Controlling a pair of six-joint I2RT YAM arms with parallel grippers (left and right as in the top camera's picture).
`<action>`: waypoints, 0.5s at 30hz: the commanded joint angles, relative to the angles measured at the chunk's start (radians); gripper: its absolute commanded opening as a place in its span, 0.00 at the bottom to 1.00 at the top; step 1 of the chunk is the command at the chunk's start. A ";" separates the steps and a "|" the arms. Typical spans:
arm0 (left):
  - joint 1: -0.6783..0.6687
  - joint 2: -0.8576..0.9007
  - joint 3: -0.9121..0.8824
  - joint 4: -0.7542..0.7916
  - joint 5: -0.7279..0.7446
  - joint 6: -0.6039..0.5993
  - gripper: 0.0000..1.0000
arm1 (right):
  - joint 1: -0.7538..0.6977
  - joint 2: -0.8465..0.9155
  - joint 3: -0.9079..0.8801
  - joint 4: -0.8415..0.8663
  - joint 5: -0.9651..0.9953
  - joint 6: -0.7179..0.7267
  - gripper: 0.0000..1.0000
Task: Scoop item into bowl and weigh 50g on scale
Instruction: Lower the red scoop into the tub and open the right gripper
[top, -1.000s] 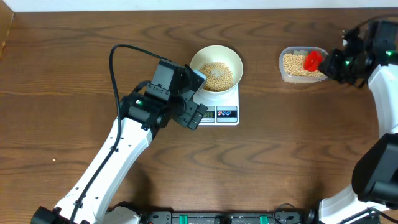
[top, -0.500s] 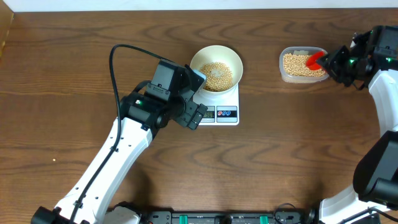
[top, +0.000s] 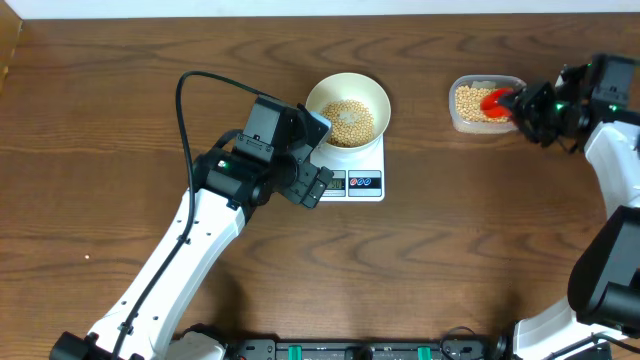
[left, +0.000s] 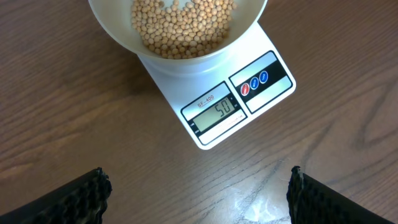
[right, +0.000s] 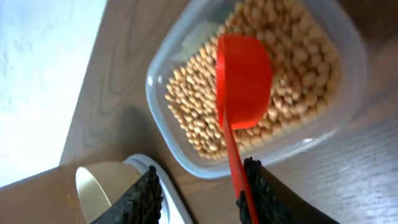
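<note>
The cream-white bowl (top: 346, 80) stands on the white scale (top: 365, 183) and holds tan beans (top: 350, 120). In the left wrist view the bowl (left: 124, 43) sits above the scale display (left: 217, 112), which reads 50. My left gripper (top: 318, 185) (left: 199, 193) is open and empty just left of the scale front. My right gripper (top: 525, 105) (right: 199, 199) is open at the right edge of the clear tub (top: 455, 115). The red scoop (top: 492, 100) (right: 244, 81) lies on the tub's beans (right: 298, 56), its handle against my right finger.
The clear tub (right: 161, 124) sits at the back right of the wooden table (top: 450, 260). My left arm's black cable (top: 185, 100) arches over the table's left half. The bowl (right: 93, 186) shows in the right wrist view's lower left.
My right gripper has shifted left toward the tub and the red scoop has gone down onto the beans in it. The left arm, bowl and scale have not moved.
</note>
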 joint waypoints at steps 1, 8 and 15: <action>0.001 0.006 0.002 -0.002 -0.010 0.002 0.93 | -0.016 -0.022 -0.024 -0.014 -0.032 0.021 0.43; 0.001 0.006 0.002 -0.002 -0.010 0.002 0.93 | -0.060 -0.022 -0.023 -0.038 -0.031 -0.035 0.52; 0.001 0.006 0.002 -0.002 -0.010 0.002 0.93 | -0.083 -0.022 -0.023 -0.089 -0.019 -0.073 0.66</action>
